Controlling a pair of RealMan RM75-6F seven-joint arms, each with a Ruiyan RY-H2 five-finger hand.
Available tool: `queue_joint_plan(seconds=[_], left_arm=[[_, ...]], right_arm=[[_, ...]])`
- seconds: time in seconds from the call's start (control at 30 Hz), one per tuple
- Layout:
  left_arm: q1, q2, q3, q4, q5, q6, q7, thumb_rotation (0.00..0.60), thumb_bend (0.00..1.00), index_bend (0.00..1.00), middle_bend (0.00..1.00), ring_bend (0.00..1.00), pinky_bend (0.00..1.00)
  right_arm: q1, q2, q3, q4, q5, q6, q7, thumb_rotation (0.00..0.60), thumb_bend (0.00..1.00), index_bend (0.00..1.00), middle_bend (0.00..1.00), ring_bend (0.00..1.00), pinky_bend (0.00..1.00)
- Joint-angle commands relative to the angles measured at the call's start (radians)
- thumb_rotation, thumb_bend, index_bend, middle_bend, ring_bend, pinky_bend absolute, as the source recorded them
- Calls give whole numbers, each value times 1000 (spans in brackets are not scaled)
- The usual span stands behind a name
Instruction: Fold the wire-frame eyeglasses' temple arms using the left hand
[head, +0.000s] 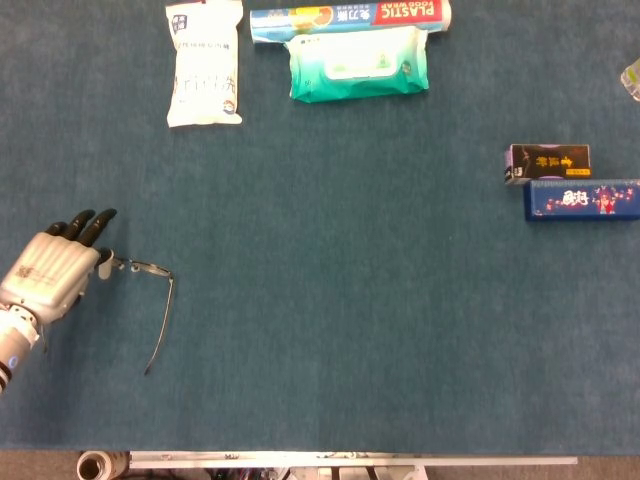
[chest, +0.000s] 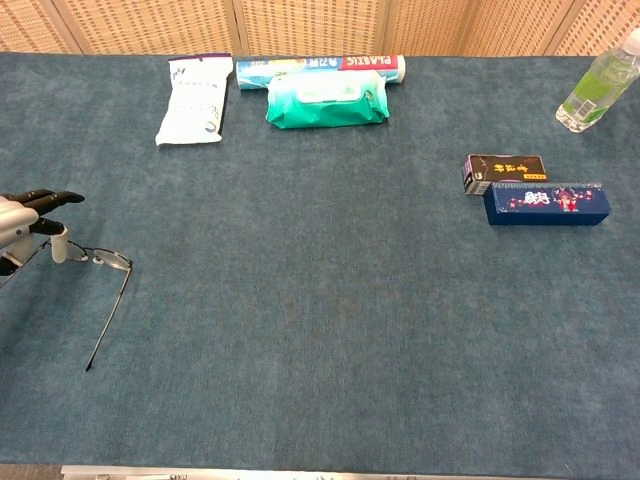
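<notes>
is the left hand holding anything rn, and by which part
Cannot be told. The left hand is over the left end of the glasses, thumb beside the frame front, but no view shows a closed grip.

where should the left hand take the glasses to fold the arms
Judging by the pose, take the free temple arm near its tip, coming from the right side and sweeping it toward the left hand. The glasses lie flat, arms open toward the table's near edge, so the thin wire suits a push or light pinch.

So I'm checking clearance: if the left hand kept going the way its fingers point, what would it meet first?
Likely nothing soon. The left hand points up and right past the eyeglasses, across bare table; the white pouch lies far ahead, roughly in line, though depth is unclear.
</notes>
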Motion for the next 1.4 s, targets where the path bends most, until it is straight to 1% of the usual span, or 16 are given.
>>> queue_joint_plan(seconds=[0.03, 0.97, 1.4], left_arm=[[-7, -5, -3, 5, -9, -11, 8, 600, 1000, 423, 0, 0, 182], [-61, -51, -17, 54, -77, -63, 71, 600, 1000, 423, 0, 0, 182], [-120, -99, -38, 70, -118, -100, 135, 600, 1000, 423, 0, 0, 181]], right_arm=[[0, 0, 0, 0, 0, 1, 1, 600, 360, 523, 434, 262, 385], [-4, 4, 1, 1, -2, 7, 7, 600, 360, 523, 434, 263, 385], [-5, 7, 1, 0, -4, 10, 11, 600, 360, 523, 434, 263, 385]])
